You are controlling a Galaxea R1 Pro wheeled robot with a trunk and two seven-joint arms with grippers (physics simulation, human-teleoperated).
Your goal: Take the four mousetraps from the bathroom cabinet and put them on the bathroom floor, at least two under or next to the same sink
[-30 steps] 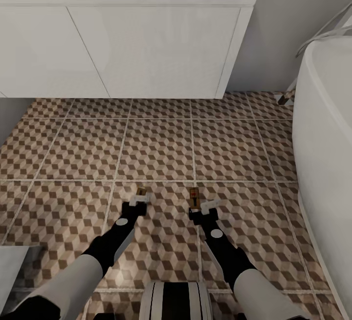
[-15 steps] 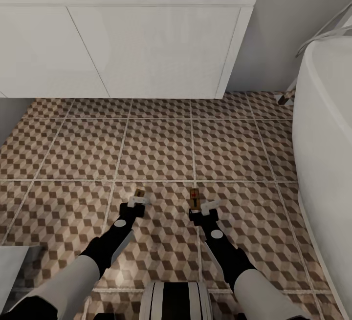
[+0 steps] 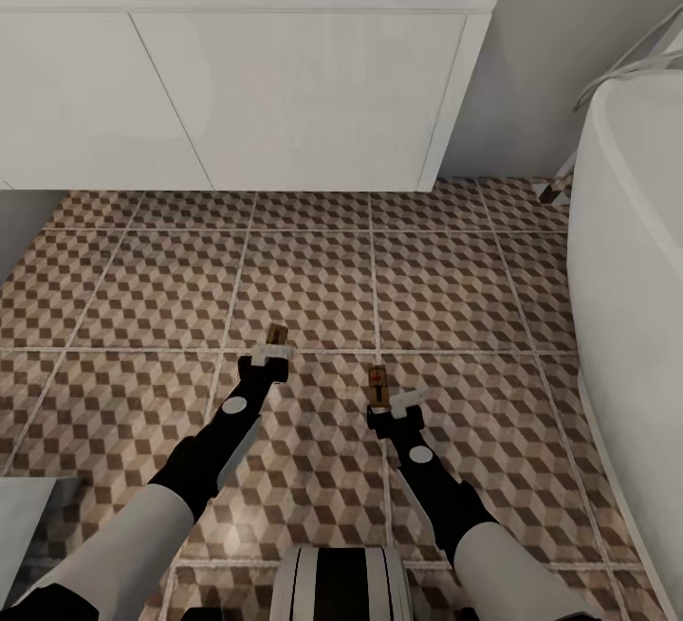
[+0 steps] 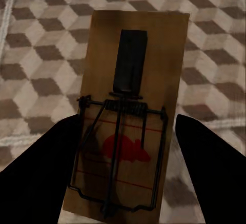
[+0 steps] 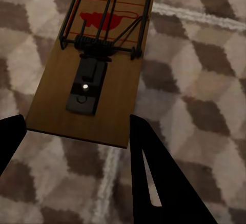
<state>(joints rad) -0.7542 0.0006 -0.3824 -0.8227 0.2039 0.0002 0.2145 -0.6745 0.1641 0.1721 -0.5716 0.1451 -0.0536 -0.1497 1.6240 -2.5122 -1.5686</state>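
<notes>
My left gripper [image 3: 271, 354] is shut on a brown mousetrap [image 3: 277, 334], held a little above the cube-patterned bathroom floor [image 3: 313, 284]. In the left wrist view that mousetrap [image 4: 128, 116] sits between the dark fingers [image 4: 41, 178], wire parts and red mark facing up. My right gripper [image 3: 391, 407] stays low above the floor with a second mousetrap [image 3: 378, 382] at its tips. In the right wrist view this mousetrap [image 5: 95, 60] is held above the tiles, and the fingertips [image 5: 148, 167] press its near corners. The white vanity [image 3: 285, 100] under the sink stands straight ahead.
A white bathtub [image 3: 636, 270] curves along the right side. Grey wall [image 3: 550, 62] fills the gap between vanity and tub. A pale panel [image 3: 24, 512] sits at the lower left. Open tiles stretch between my grippers and the vanity.
My left gripper has carried its mousetrap forward, toward the vanity. The right gripper and its mousetrap have stayed where they were.
</notes>
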